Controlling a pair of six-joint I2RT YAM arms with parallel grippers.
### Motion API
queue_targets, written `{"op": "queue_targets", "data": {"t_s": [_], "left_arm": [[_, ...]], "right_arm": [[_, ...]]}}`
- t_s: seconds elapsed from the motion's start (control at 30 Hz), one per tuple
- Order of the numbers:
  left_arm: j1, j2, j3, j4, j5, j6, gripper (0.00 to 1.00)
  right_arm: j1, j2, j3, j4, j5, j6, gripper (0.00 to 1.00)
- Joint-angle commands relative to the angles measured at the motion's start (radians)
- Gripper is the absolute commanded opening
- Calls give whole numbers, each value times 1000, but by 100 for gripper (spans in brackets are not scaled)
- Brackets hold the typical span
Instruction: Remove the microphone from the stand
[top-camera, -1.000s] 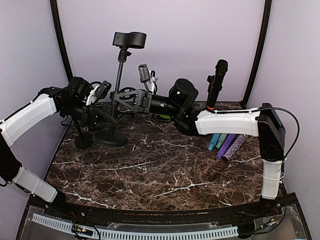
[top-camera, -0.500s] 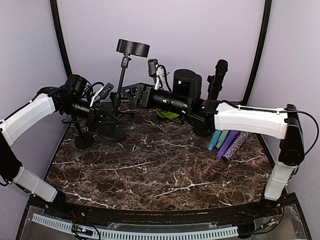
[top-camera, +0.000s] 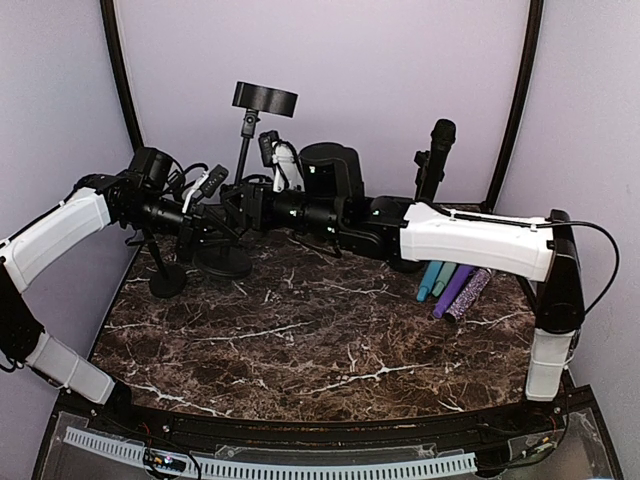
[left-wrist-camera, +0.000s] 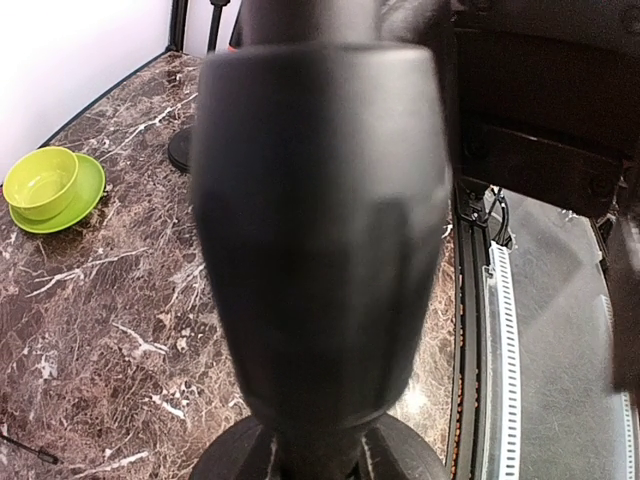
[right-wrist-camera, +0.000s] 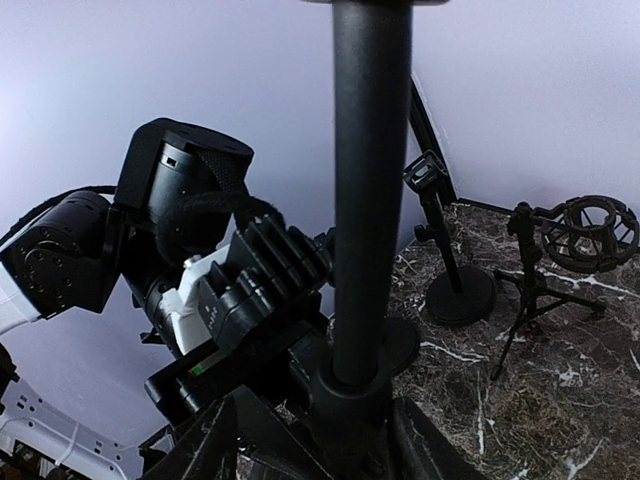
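Evenly and softly lit from above, with only faint shadows on the marble desk (top-camera: 330, 330). Sharp overall in the top view. Partly blurred in the left wrist view, where a dark rounded body (left-wrist-camera: 320, 230) fills the middle, out of focus. Clear in the right wrist view, with the black pole (right-wrist-camera: 368, 190) slightly soft.

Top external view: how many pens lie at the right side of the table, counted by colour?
teal pens: 2
purple pens: 2 (one of them glittery)
Total: 4
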Motion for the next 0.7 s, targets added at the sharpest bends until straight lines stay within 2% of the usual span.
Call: {"op": "queue_targets", "data": {"t_s": [0.0, 0.17, 0.37, 0.4, 0.5, 0.57, 0.6, 0.67], "left_arm": [[-2, -37, 7, 46, 18, -8, 0], [-3, -40, 9, 45, 17, -4, 0], [-2, -37, 13, 32, 51, -1, 0], [-3, -37, 16, 26, 62, -1, 0], [-3, -37, 27, -6, 120, 10, 0], [-2, -37, 36, -29, 171, 18, 0], [-3, -37, 40, -41, 200, 20, 0], [-3, -36, 48, -65, 255, 26, 0]], "right_arm": [[8, 52, 100, -26, 15, 3, 47], [8, 74, 138, -66, 19, 9, 37], [2, 45, 119, -26, -7, -4, 1], [-2, 33, 101, 5, -39, -3, 0], [-29, -19, -11, 226, -211, 50, 0], [-52, -57, -101, 415, -252, 71, 0], [-60, -70, -139, 501, -371, 149, 0], [-72, -77, -186, 632, -410, 173, 0]]}}
